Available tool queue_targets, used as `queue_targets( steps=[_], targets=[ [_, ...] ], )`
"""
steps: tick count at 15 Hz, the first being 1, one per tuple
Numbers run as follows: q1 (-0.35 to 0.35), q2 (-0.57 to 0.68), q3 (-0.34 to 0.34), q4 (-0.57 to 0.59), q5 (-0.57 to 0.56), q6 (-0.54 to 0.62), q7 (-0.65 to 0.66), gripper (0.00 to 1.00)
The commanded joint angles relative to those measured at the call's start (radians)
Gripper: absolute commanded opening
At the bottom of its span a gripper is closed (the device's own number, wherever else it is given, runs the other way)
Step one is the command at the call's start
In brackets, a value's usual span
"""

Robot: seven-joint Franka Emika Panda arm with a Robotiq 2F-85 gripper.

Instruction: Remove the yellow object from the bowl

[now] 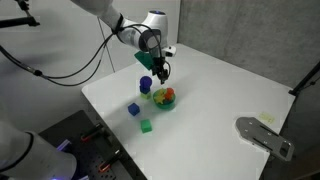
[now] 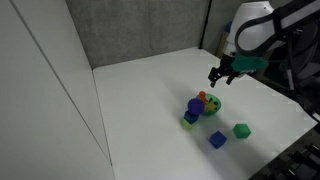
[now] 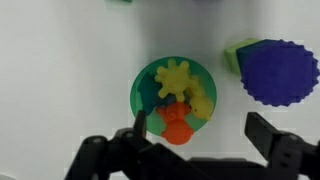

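Note:
The green bowl sits on the white table and shows in both exterior views. In the wrist view it holds a pale-yellow star-like piece, another yellow piece and an orange-red piece. My gripper is open and empty. It hangs well above the bowl, its fingers wide apart over the bowl's near rim. In the exterior views the gripper is above the bowl.
A dark blue ribbed ball stands next to the bowl, on top of a blue cube with a light green block beneath. A blue cube and a green cube lie on the table. A grey metal plate lies at the table's edge.

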Motion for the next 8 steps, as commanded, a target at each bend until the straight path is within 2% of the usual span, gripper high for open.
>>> queue_targets(
  steps=[1, 4, 8],
  targets=[
    [0.054, 0.132, -0.047, 0.072, -0.058, 0.076, 0.023, 1.00],
    [0.104, 0.219, -0.098, 0.103, -0.099, 0.139, 0.063, 1.00],
    [0.146, 0.299, -0.141, 0.138, -0.098, 0.144, 0.091, 1.00]
  ],
)
